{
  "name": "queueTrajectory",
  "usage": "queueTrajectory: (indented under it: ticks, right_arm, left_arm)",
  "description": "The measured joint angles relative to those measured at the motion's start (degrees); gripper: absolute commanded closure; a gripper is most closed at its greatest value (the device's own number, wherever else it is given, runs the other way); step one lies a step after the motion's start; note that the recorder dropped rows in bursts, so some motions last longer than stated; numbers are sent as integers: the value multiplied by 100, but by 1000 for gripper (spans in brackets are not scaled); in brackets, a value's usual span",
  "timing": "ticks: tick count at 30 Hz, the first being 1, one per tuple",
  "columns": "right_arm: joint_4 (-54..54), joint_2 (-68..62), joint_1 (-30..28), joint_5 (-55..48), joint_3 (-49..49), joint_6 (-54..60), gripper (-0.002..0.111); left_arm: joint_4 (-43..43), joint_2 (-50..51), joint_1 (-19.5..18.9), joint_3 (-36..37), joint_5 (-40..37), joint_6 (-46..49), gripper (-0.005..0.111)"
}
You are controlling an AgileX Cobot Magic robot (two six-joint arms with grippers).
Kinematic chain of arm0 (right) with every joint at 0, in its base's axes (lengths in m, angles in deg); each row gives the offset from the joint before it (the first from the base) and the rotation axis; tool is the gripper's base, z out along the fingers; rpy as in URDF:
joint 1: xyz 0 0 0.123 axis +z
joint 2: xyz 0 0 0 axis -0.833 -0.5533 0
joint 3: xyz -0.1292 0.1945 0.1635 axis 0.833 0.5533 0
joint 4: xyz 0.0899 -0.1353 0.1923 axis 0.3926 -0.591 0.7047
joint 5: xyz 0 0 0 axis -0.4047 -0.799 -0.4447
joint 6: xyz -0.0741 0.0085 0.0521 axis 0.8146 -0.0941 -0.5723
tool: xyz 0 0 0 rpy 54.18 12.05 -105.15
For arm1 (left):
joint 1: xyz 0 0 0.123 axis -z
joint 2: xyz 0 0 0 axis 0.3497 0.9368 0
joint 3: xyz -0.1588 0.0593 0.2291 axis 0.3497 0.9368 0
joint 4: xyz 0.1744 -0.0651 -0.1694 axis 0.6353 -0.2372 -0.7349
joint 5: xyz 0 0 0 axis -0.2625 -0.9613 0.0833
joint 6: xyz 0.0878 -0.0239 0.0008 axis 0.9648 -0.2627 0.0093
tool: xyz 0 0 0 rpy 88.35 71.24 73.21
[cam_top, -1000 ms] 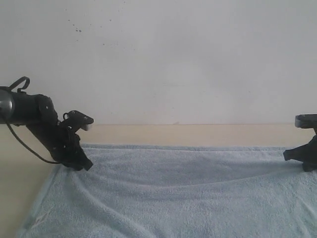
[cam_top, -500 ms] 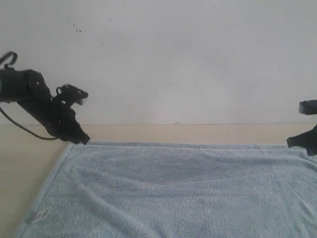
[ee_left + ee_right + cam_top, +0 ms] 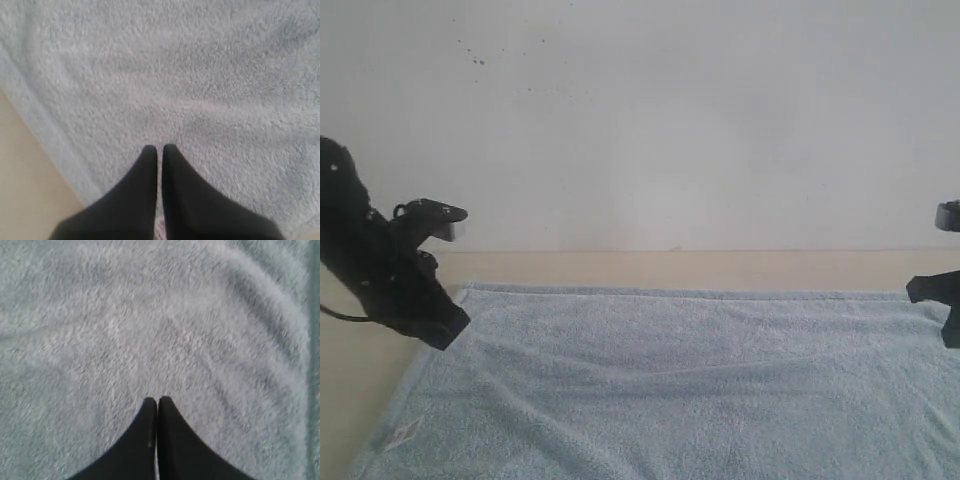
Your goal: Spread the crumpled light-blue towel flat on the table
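Lying spread: the towel [image 3: 700, 390] is resting open and flat on the table [image 3: 620, 268], its far hem running straight, with only shallow ripples crossing the pile.
Table: pale beige, it is showing as a strip beyond the towel's far hem and again along the towel's left edge.
Left gripper [image 3: 160, 147]: it is hanging over the towel just inside the left hem [image 3: 45, 135], near the towel's far-left corner. Its jaws are pressing together with a hairline slit between the tips, gripping nothing.
Right gripper [image 3: 158, 399]: it is hanging over the towel near the far-right corner. Its jaws are meeting tip to tip, likewise gripping nothing.
Contact: the left gripper's tips are not touching the pile; whether the right gripper's tips are touching it cannot be told.
Label [image 3: 405, 432]: small and white, it is lying on the towel near the near-left corner.
Wall [image 3: 670, 120]: white and faintly speckled, it is rising behind the table beyond the towel's far hem.
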Motion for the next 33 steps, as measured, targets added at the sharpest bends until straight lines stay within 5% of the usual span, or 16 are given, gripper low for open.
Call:
queueTrajectory:
  ticks: [5,12,16,21,27,33]
  right_arm:
    - [224,1576,0,1408,1297,290,109]
    - [1210,4356,134,3883,2929,-192,109]
    - [1466,4781,881,3374,3248,-112,109]
    - [1466,5415,1712,2774,3653,937,109]
    - [1517,7038,1802,3891,4015,250,109]
    - [1530,7997,1802,3160,4067,453,109]
  left_arm:
    - [0,-1758,-85,1031,991,-1025,103]
    - [-34,-3992,-338,1138,2243,-2306,103]
    - [282,-5002,-338,1196,1985,-2528,103]
    - [1861,-6082,-338,1766,1854,-4147,103]
    - [4088,-7476,-338,2786,1750,-5880,103]
    - [4422,-8350,-338,3723,1707,-6058,103]
